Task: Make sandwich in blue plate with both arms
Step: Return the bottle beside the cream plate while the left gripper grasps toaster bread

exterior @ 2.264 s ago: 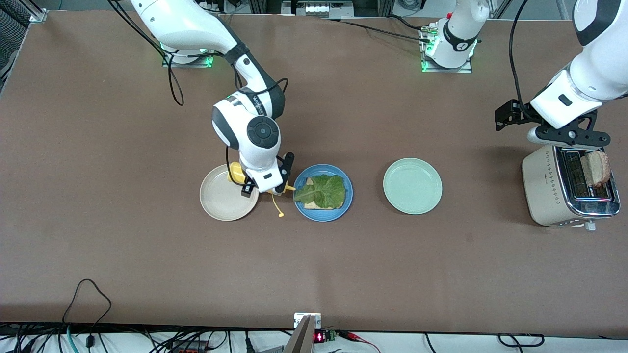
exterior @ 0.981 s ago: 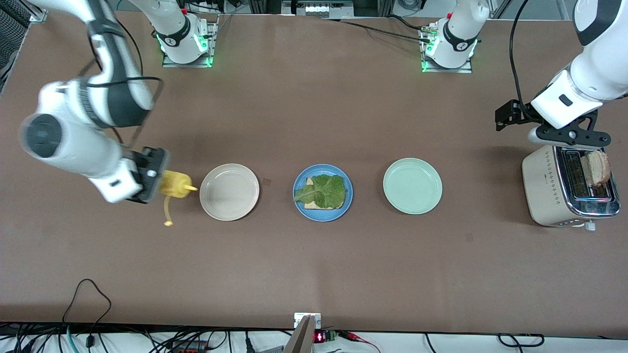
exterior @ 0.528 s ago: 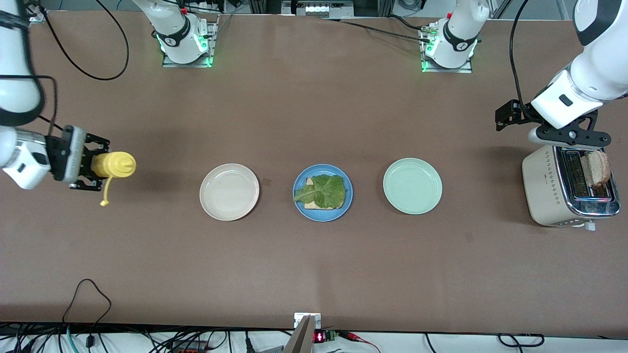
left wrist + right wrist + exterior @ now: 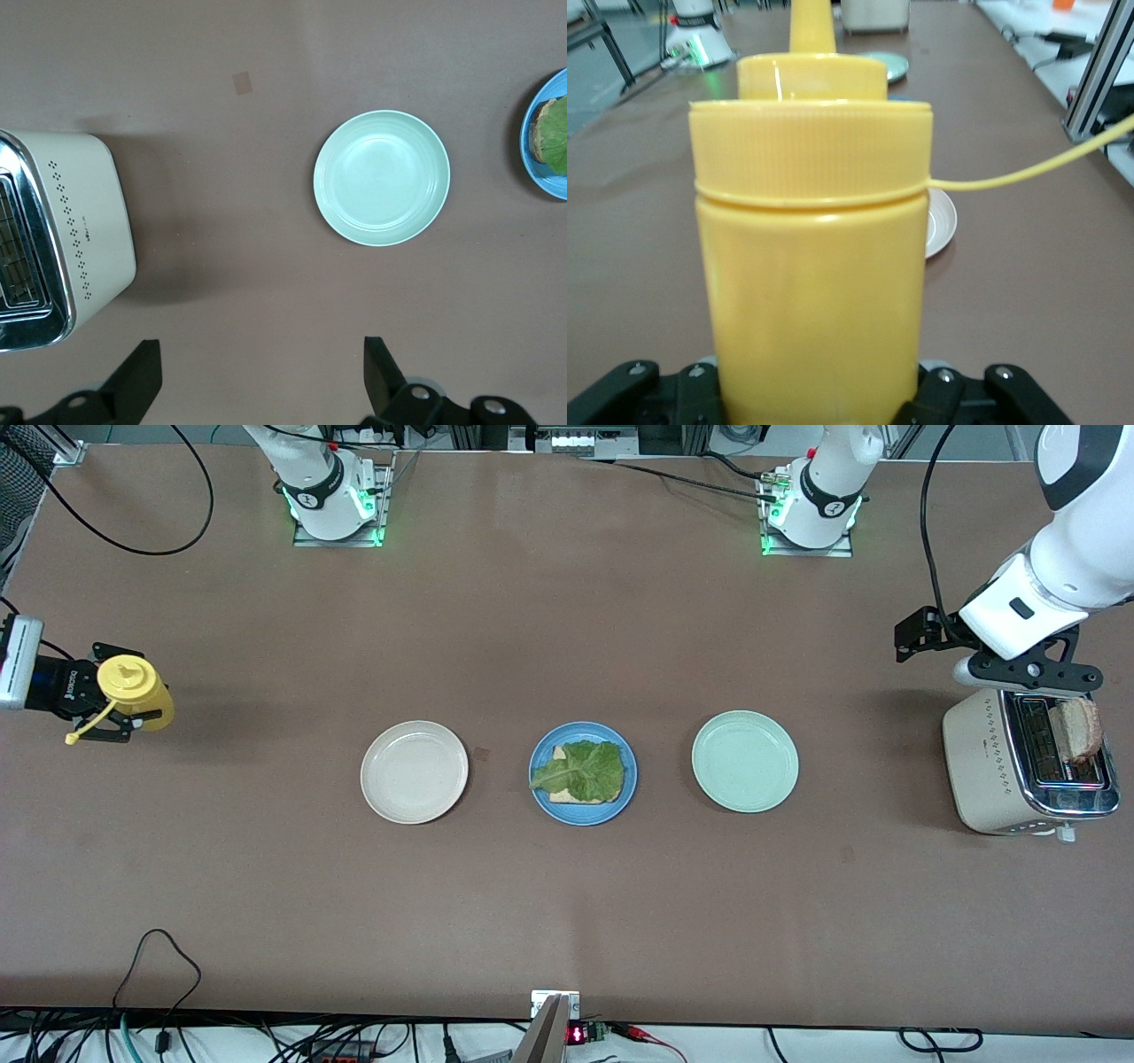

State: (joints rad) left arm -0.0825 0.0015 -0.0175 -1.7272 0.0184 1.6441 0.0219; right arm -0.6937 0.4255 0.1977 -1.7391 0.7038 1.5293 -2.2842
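A robotics lab: two arm bases (image 4: 332,500) lit green are bolted to a brown worktop (image 4: 567,903), with loose cables (image 4: 159,965) and aluminium framing (image 4: 1107,75) around.

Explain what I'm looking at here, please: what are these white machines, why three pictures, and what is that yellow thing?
Two white robot arms share a brown table. One picture looks down from high across it; the other two come from cameras on each arm's wrist. In a row lie a cream plate, a blue plate holding toast under a lettuce leaf, and a pale green plate. The right gripper, at its end of the table, is shut on a yellow squeeze bottle. The left gripper hangs open above a toaster with a bread slice in its slot.
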